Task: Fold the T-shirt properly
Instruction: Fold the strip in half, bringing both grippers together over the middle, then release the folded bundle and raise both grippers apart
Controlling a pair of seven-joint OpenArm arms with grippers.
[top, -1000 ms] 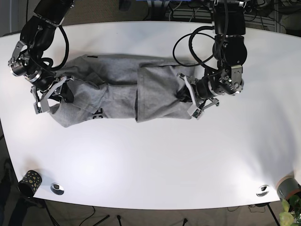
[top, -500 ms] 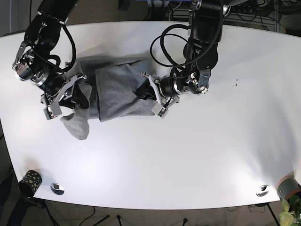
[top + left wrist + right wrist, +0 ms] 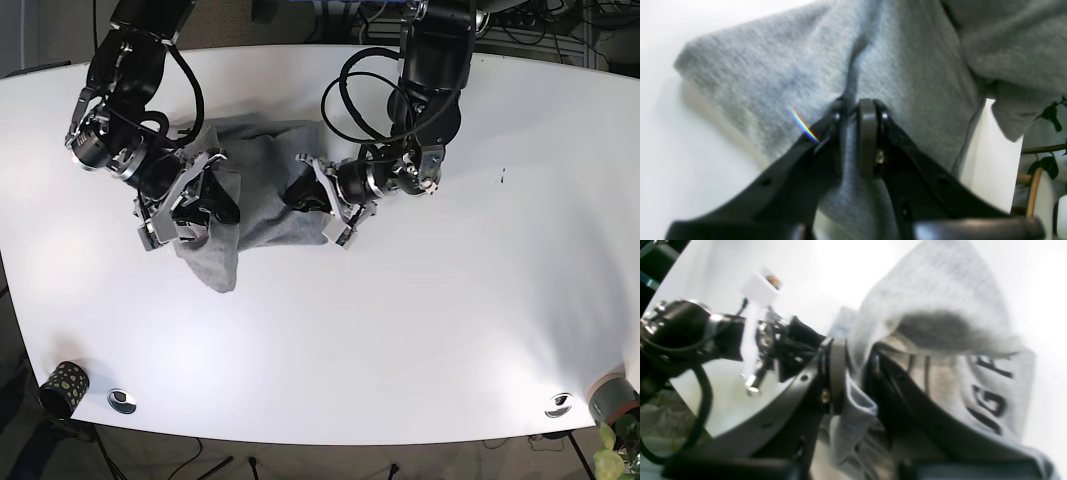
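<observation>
1. T-shirt (image 3: pixel 940 350) black lettering only partly readable in the right wrist view, blurred, folded under.
2. Left gripper (image 3: pixel 318 200) fingertips buried in the T-shirt in the base view.
3. Plant (image 3: pixel 612 452) cut off at the table (image 3: pixel 400 340) corner.

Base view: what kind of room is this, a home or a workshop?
Probably a robotics lab, not a home. Two black arms work a gray T-shirt on a bare white table, cables and gear crowd its far edge, and a potted plant stands at one corner.
</observation>
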